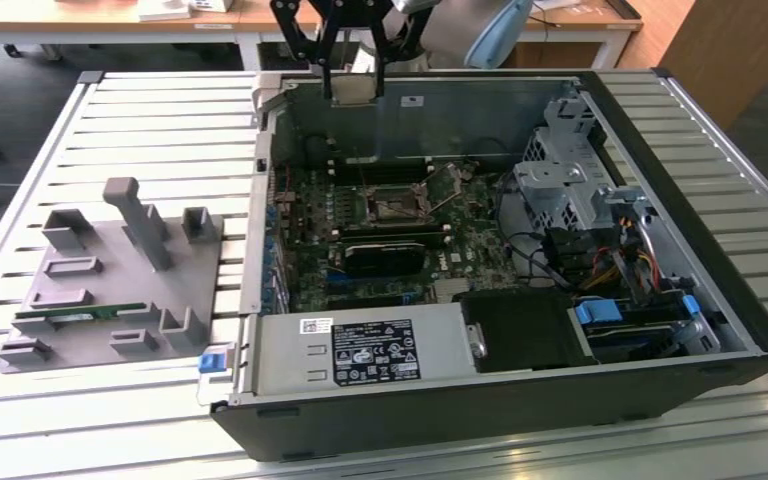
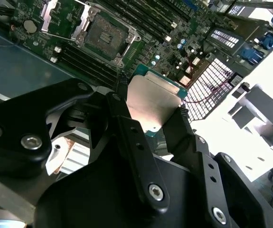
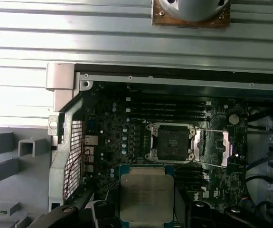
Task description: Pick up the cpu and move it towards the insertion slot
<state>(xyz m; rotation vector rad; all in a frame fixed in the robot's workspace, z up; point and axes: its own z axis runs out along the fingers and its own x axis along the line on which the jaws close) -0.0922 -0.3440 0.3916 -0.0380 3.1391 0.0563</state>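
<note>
On a slatted metal table [image 1: 144, 120] in a room with desks behind, an open computer case [image 1: 704, 330] lies on its side, a grey fixture tray [image 1: 91, 290] beside it. Above the case's far wall, the gripper [image 1: 352, 88] clamps the cpu [image 1: 353, 90] between its fingers [image 2: 127, 128], well above the insertion slot [image 1: 391, 205] on the motherboard [image 1: 357, 225].
</note>
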